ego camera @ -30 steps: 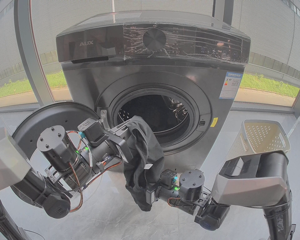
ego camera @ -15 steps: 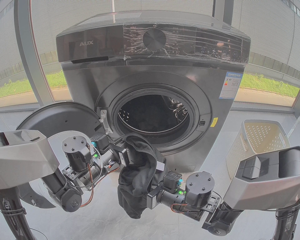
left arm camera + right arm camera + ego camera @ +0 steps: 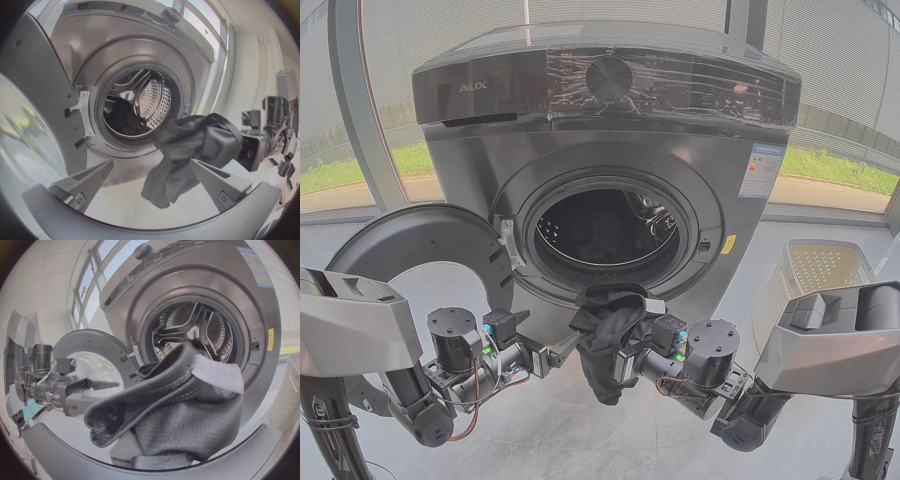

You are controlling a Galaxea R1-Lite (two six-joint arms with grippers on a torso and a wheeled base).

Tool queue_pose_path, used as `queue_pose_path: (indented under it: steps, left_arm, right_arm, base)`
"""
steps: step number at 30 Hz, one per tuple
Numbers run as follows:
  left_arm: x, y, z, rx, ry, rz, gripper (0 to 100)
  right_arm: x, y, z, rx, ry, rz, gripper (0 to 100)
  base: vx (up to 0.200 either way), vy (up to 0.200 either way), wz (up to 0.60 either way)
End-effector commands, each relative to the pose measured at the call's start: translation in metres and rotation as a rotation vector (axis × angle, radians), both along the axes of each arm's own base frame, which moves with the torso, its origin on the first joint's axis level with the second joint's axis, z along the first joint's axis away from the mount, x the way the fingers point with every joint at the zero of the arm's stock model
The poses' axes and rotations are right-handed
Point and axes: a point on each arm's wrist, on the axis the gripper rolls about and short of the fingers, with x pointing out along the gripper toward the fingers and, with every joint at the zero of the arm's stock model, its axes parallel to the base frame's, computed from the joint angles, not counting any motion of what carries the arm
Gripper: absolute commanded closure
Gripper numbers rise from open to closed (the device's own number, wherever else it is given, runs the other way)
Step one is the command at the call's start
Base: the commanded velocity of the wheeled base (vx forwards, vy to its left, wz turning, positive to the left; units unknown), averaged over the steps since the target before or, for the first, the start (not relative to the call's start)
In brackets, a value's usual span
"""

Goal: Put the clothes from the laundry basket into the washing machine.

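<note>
Black garment (image 3: 610, 311) in low right claw (image 3: 606, 351)

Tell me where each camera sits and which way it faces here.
Head view: on the robot's head, facing forward and down at the washing machine; both arms show.
Left wrist view: on the left wrist, facing the open drum; the open left gripper shows.
Right wrist view: on the right wrist, facing the drum; the right gripper shows, holding the dark garment.
Both wrist views share the drum, the dark garment and the opposite arm.
</note>
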Motion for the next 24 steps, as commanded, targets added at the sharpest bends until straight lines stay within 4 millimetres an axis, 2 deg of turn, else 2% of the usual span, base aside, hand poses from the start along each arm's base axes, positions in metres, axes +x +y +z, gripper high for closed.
queue_pose_path:
  steps: [1, 8, 11, 17, 20, 24]
  left_arm:
    - [-0.013, 0.002, -0.008, 0.03, 0.051, -0.022, 0]
    - [-0.022, 0.003, -0.014, 0.047, 0.086, -0.069, 0]
    - [-0.028, -0.003, -0.017, 0.062, 0.097, -0.133, 0]
    - [-0.031, -0.011, -0.026, 0.072, 0.121, -0.18, 0]
    - [-0.03, -0.013, -0.025, 0.067, 0.119, -0.201, 0]
    - [-0.016, -0.02, -0.026, 0.047, 0.088, -0.199, 0]
  right_arm:
    - [0.005, -0.001, -0.004, -0.004, 0.006, -0.02, 100]
    - [0.018, -0.009, -0.012, -0.008, 0.026, -0.085, 100]
    - [0.014, -0.002, -0.01, -0.001, 0.019, -0.065, 100]
    - [0.007, 0.016, -0.002, 0.035, -0.016, -0.014, 100]
    - [0.005, 0.019, 0.001, 0.044, -0.025, -0.006, 100]
    - [0.0, 0.024, 0.003, 0.049, -0.028, 0.017, 100]
  base:
    - [0.0, 0.0, 0.0]
    - [0.0, 0.0, 0.0]
    - [0.0, 0.0, 0.0]
    - [0.0, 0.0, 0.0]
    - [0.0, 0.0, 0.0]
    - [0.0, 0.0, 0.0]
